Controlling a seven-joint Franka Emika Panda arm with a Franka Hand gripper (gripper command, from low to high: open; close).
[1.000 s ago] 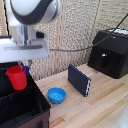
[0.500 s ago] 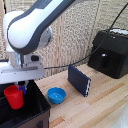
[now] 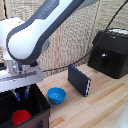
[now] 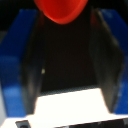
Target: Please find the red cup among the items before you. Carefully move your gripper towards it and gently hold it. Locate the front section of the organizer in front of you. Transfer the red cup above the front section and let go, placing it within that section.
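Note:
The red cup stands inside the black organizer at the exterior view's lower left, in the compartment nearest that view's bottom edge; I see no divider wall. My gripper hangs just above the cup with its blue-tipped fingers barely apart and a small gap down to the cup. In the wrist view the cup lies beyond the fingertips, and the gripper is barely open, its blue finger pads not touching the cup.
A shallow blue bowl sits on the wooden table next to the organizer. A dark flat box stands on edge behind it. A black rounded machine is at the exterior view's right. A woven screen backs the table.
The gripper carried the red cup down into the organizer. The fingers are just starting to open and the cup now sits below them on its own.

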